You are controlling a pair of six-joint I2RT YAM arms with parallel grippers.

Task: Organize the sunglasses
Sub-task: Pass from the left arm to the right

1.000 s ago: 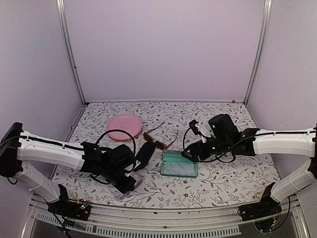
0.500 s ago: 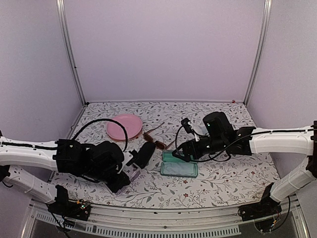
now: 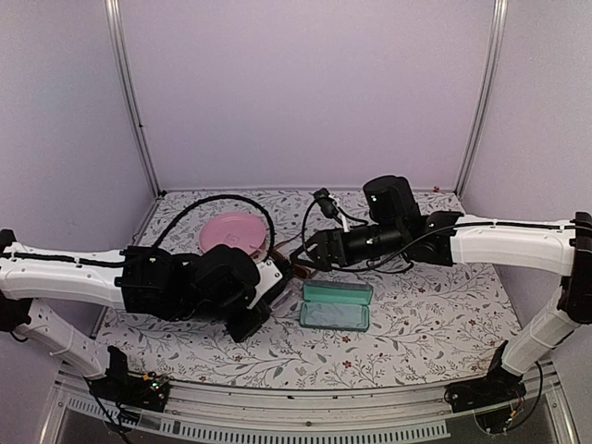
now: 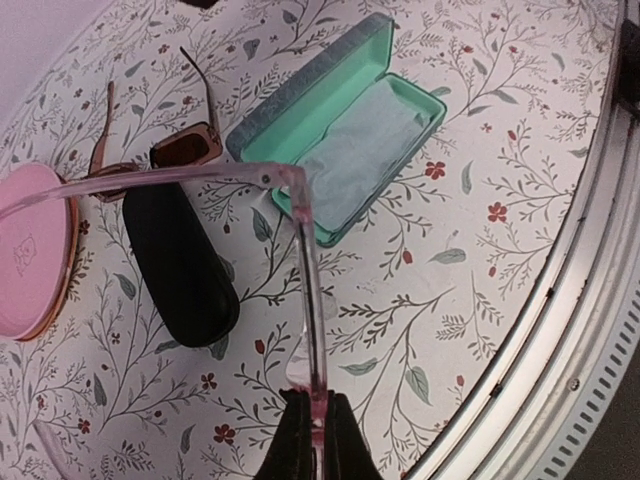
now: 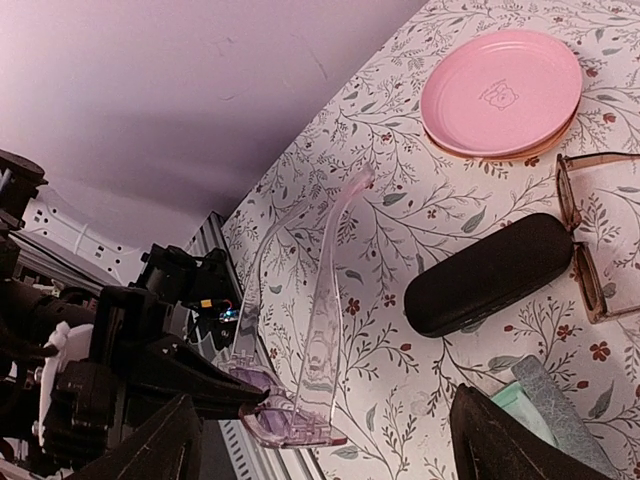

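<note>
Judging by this, neither pair is cased yet: left gripper [image 4: 315,428] pinches the pale pair [image 4: 303,260] aloft by the front frame. Right gripper [image 3: 311,252] gapes near the brown pair [image 4: 186,148], at eleven o'clock from the open case [image 4: 300,100].

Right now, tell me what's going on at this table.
The left claw is shut on the front frame of the pale see-through glasses, holding them up off the table. The right claw hangs open near the reddish-brown sunglasses, which lie on the table beside the closed black case. The green-lined case lies open, with what looks like a cloth inside.
</note>
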